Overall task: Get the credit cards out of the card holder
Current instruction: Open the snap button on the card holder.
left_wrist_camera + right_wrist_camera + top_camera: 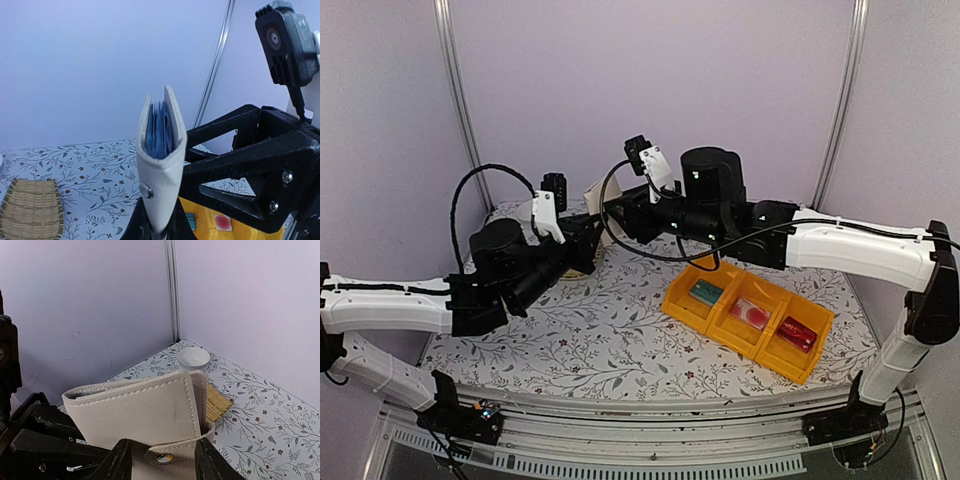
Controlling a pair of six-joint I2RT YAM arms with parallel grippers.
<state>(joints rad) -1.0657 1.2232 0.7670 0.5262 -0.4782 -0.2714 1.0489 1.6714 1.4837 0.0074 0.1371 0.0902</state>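
Your left gripper [156, 231] is clamped on the side edge of the beige card holder [159, 165], holding it upright above the table. Your right gripper [162, 460] has its fingers [120, 464] parted around the snap tab [172, 454], gripping nothing; if they snag that tab, the holder could twist out of the pinch. Only the left wrist view looks into the blue pockets [160, 130]. Farther off, the top view shows a teal card [706, 291] and a red-circled card [750, 313] in the yellow tray [682, 312], which the right wrist view does not show.

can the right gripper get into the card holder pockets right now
Probably not: the card holder, held upright in the left gripper, is folded nearly shut, and the right gripper straddles its snap tab end.
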